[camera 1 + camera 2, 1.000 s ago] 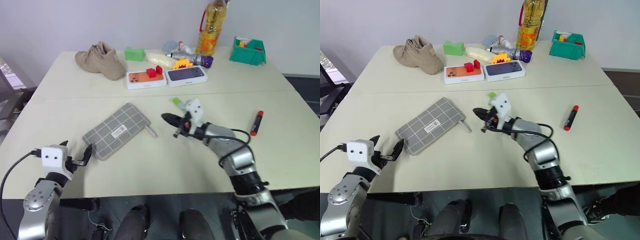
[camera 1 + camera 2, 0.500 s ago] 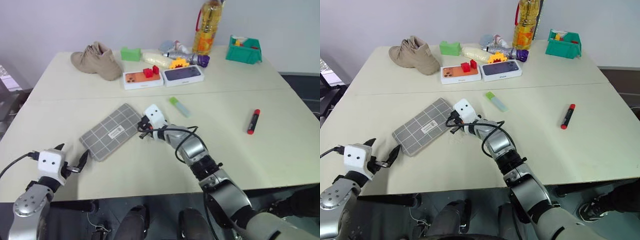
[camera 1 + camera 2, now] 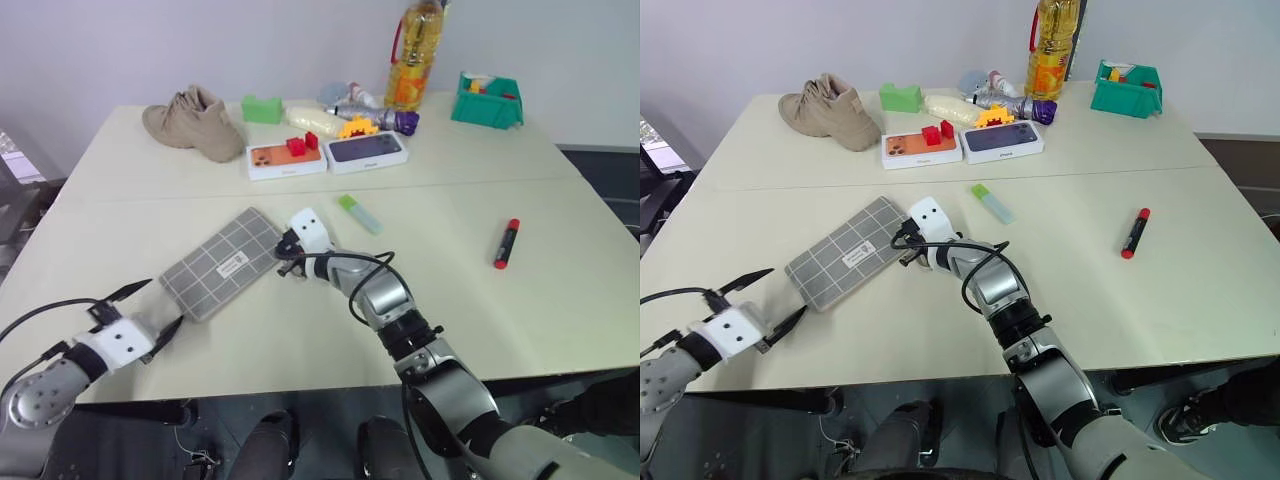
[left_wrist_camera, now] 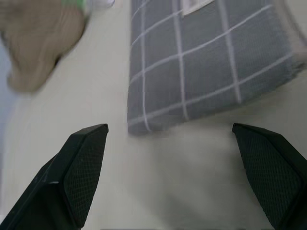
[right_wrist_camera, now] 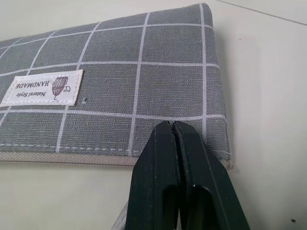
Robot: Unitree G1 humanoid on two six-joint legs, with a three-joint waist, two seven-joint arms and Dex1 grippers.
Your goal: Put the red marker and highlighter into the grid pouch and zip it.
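Reaching right gripper (image 5: 175, 139), jaws together, at grid pouch (image 5: 120, 91) corner.

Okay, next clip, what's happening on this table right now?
The robot is working on the grid pouch, which lies flat and closed on the table. Its right gripper is shut at the pouch's zipper end, its tips on the fabric, and the pull itself is hidden. The left gripper is open just short of the opposite end. The highlighter and the red marker lie on the table, neither in the pouch yet.
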